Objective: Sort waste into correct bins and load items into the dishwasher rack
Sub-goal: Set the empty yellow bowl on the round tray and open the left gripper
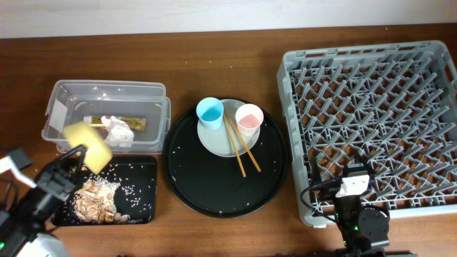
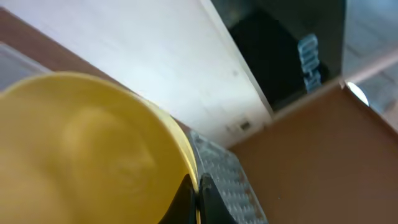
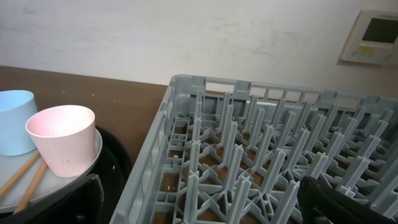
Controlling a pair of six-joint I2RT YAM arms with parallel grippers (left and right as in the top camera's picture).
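At the small black tray's (image 1: 139,194) far edge, left gripper (image 1: 77,157) grips tilted yellow bowl (image 1: 89,143).

Blur swallows the yellow bowl (image 2: 81,143) in the left wrist view, its body cut off at the left and bottom edges. The left tool (image 2: 194,202), pinched on the rim, shows only as a dark sliver at the frame's foot. Beyond the tool, the dishwasher rack (image 2: 227,180) is a soft grey smear. From overhead, the yellow bowl and the left arm (image 1: 43,193) mask the corner of the black tray (image 1: 143,207) beneath the tool. In the right wrist view, the right tool (image 3: 202,208) has its spread fingers (image 3: 351,199) clipped by the bottom edge. Left of it, the blue cup (image 3: 12,121) and chopsticks (image 3: 22,180) run out of frame.
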